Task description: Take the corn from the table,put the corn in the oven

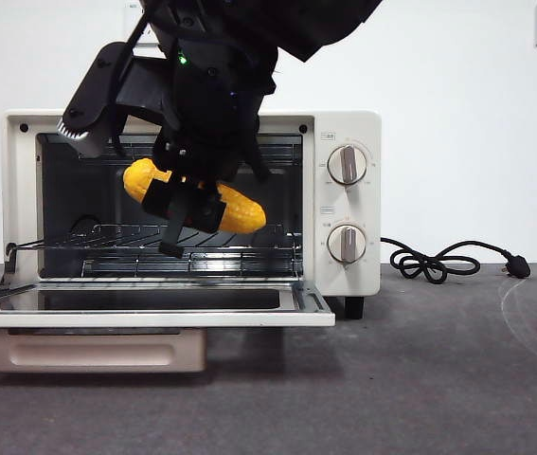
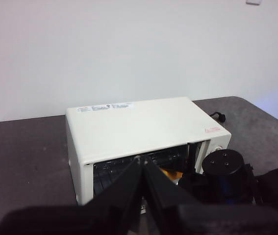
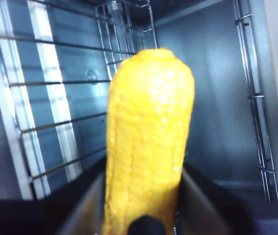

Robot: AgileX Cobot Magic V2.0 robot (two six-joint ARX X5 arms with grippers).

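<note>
Corn, a glossy yellow-orange cob [image 1: 235,207], hangs tilted in the cream-white toaster oven's [image 1: 349,128] open mouth, clear above the wire rack [image 1: 249,242], clamped by the right gripper [image 1: 187,213]. Left gripper [image 2: 142,164], jaws together, waits above the dark grey bench [image 1: 420,379].

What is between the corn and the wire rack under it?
Only air and the gripper's dark finger, the front view shows: the corn, clamped in the right gripper, hangs above the oven's wire rack.
</note>
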